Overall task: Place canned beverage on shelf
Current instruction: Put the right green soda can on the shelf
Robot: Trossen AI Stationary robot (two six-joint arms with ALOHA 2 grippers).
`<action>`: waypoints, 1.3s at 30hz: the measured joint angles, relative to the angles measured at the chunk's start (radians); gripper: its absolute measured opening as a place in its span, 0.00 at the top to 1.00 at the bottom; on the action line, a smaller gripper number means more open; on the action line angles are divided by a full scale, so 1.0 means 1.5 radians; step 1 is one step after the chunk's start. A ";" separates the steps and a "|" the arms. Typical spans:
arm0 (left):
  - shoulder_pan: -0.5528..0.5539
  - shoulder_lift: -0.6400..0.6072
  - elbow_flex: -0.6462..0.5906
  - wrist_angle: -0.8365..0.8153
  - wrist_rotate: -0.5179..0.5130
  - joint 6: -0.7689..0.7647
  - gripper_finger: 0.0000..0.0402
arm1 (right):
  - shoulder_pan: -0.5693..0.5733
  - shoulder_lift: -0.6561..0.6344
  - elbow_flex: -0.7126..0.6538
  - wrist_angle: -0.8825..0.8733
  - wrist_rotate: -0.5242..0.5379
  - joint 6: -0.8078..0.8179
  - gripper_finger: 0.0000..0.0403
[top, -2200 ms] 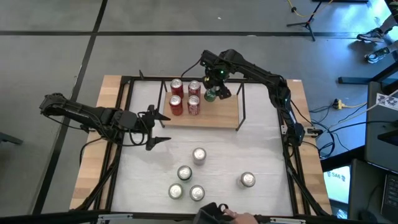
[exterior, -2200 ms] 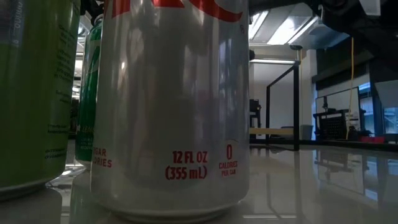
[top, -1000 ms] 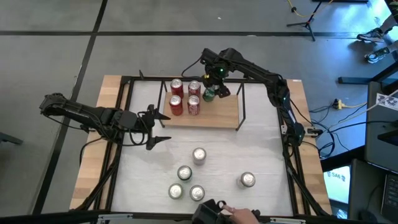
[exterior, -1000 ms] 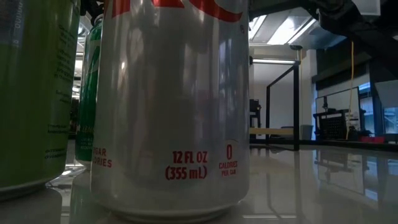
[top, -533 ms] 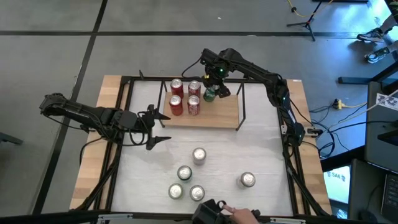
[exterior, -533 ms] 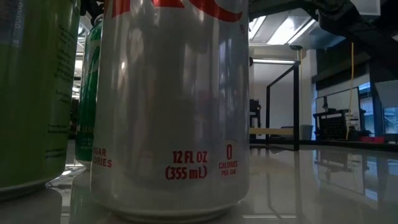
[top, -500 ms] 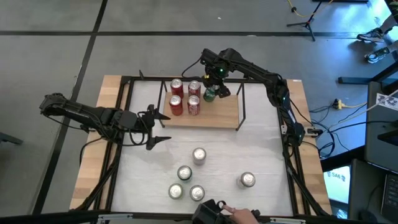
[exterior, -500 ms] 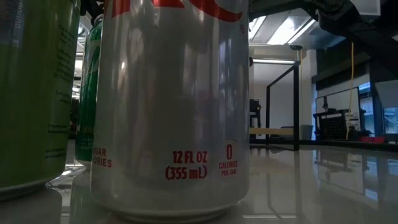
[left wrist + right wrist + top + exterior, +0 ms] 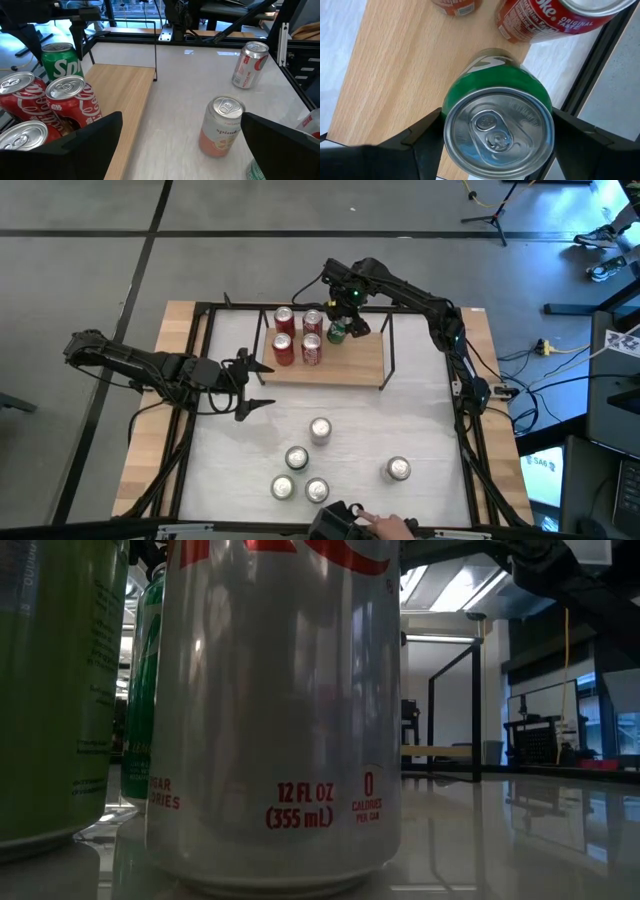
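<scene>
Nothing has shifted: right gripper [image 9: 495, 145] stays clamped on the green can [image 9: 497, 107] at the shelf's [image 9: 350, 360] back edge. Left gripper [image 9: 252, 385] waits, jaws apart. Low view shows mostly cans.

Bright ceiling lights [image 9: 470, 580] shine from above; the white table [image 9: 420, 420] glares, and it mirrors the room in the low view; there the big silver can [image 9: 275, 710] sits very close and looks dim; shadows are soft.
</scene>
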 joint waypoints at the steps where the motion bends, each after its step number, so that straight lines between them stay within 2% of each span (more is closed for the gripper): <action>1: 0.000 0.000 0.000 0.000 0.000 0.000 0.01 | 0.000 0.000 0.000 0.000 0.000 0.000 0.26; 20: 0.000 0.000 0.000 0.000 0.000 0.000 0.01 | 0.001 0.000 0.000 0.031 0.000 0.000 0.26; 29: 0.000 0.000 0.000 0.000 0.000 0.000 0.01 | 0.000 0.000 0.000 0.027 0.000 0.046 0.26; 39: 0.000 0.000 0.000 0.000 0.000 0.000 0.01 | 0.000 0.000 0.000 -0.022 0.042 0.029 0.26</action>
